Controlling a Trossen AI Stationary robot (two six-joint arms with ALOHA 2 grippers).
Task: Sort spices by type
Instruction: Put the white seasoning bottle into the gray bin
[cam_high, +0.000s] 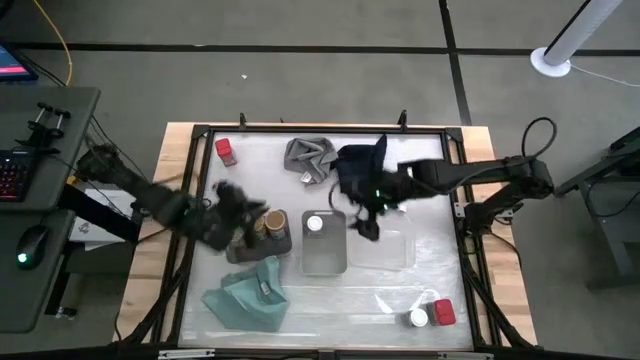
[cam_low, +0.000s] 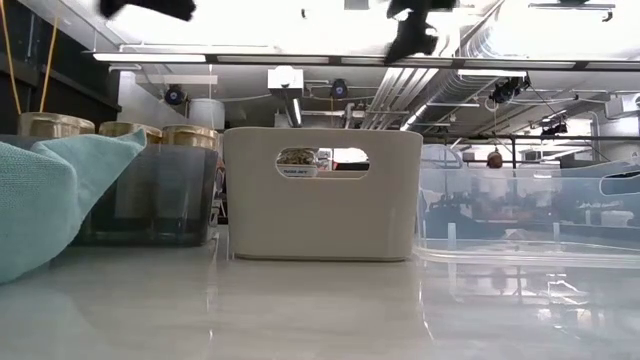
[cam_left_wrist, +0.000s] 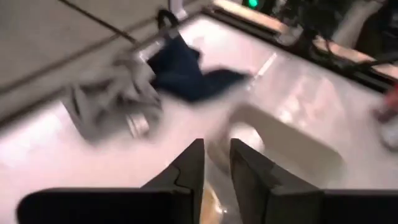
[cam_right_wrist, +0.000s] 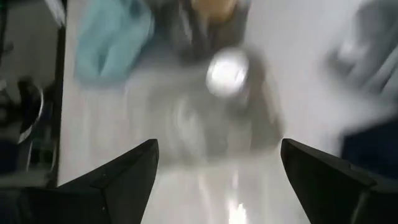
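White-topped jar (cam_high: 315, 224) sits in the grey bin just beside the open right gripper (cam_high: 366, 224).

The table (cam_high: 300, 310) is white-topped with a wooden rim. On it, at the far left corner, stands a red jar (cam_high: 225, 151). A grey cloth (cam_high: 308, 158) and a navy cloth (cam_high: 360, 165) lie along the far side. At the middle sit three trays side by side: a dark tray (cam_high: 262, 245), a grey tray (cam_high: 324, 255) and a clear tray (cam_high: 385, 250). A teal cloth (cam_high: 245, 295) lies near the front left. At the front right, a white-topped jar (cam_high: 419, 318) stands just beside another red jar (cam_high: 444, 312).
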